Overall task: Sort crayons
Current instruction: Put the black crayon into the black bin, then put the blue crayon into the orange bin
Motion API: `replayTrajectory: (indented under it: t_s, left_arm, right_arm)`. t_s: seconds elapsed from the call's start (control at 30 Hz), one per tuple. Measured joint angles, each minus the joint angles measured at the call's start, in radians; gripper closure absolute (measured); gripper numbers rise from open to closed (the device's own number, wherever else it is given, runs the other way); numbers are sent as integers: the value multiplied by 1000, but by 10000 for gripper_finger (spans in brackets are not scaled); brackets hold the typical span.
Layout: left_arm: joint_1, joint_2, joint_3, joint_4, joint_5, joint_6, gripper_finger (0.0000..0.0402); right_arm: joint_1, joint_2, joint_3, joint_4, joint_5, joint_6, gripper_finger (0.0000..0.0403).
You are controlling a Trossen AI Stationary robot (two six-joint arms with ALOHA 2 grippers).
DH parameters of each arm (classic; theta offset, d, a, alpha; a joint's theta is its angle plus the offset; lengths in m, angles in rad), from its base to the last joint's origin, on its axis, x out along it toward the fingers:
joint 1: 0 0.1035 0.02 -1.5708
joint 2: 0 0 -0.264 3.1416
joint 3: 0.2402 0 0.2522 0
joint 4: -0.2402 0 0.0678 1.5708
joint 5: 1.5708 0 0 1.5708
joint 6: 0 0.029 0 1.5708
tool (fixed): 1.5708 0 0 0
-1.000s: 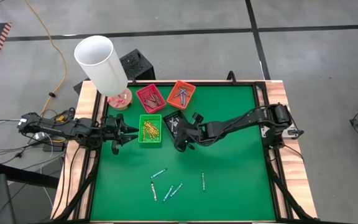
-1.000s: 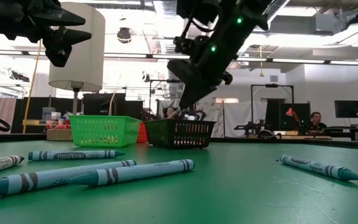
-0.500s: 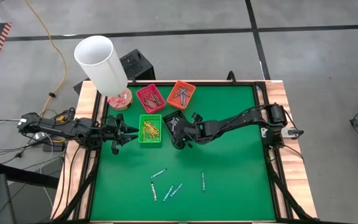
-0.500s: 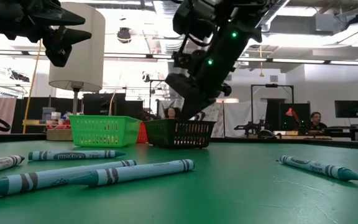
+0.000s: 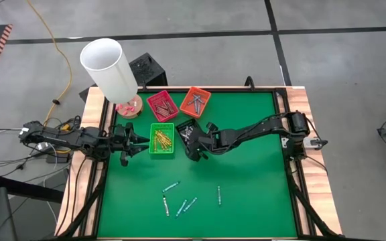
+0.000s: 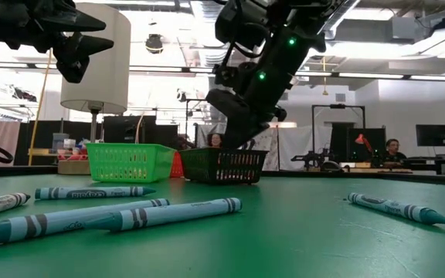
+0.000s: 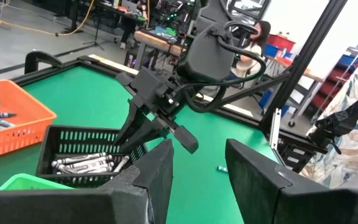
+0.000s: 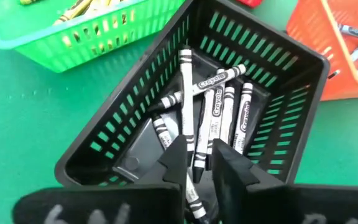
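My right gripper (image 8: 201, 165) hangs slanting down over the black tray (image 8: 278, 81), its tips inside the tray's near end and parted by a narrow gap. Several grey-white crayons (image 8: 225, 106) lie on the tray's floor. One of them (image 8: 187, 93) runs lengthwise into that gap. Several light blue crayons (image 5: 181, 206) lie loose on the green mat near the front edge. My left gripper (image 7: 197, 174) waits open and level at the table's left edge (image 5: 129, 142), with nothing between its fingers. My right gripper has a grey-white crayon's end (image 8: 196, 193) in the gap between its fingers, which come from above at a slant and lie along it. The crayon's other end rests on the crayons in the black tray. Whether the fingers touch it, I cannot tell.
The green tray (image 5: 161, 138) of yellow crayons stands left of the black one. The red tray (image 5: 162, 105) and the orange tray (image 5: 195, 100) stand behind them. A white lamp (image 5: 109, 67) rises at the far left corner. Bare mat lies on the right half.
My right gripper has sunk a little and tipped further down, so its tips now reach into the black tray. The trays and the loose crayons have stayed where they were.
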Motion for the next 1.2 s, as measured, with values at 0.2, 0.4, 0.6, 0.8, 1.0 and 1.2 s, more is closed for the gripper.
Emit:
replayTrajectory:
  t_s: [0.2, 0.4, 0.6, 0.8, 1.0, 1.2]
  left_arm:
    - [0, 0, 0, 0, 12, -9, 265]
    - [0, 0, 0, 0, 129, -14, 265]
    - [0, 0, 0, 0, 212, -18, 265]
    - [0, 0, 0, 0, 212, -67, 265]
    - [-1, 10, 0, 0, 212, -106, 265]
    - [-1, 63, 0, -1, 204, -120, 265]
  right_arm:
    - [3, -19, 0, 2, -90, -51, 320]
    - [58, -116, 39, -91, -328, -53, 321]
    - [191, -164, 46, -206, -529, -12, 321]
    - [325, -150, 45, -347, -529, 209, 321]
    - [411, -150, 45, -522, -523, 573, 321]
    - [497, -150, 45, -581, -471, 738, 321]
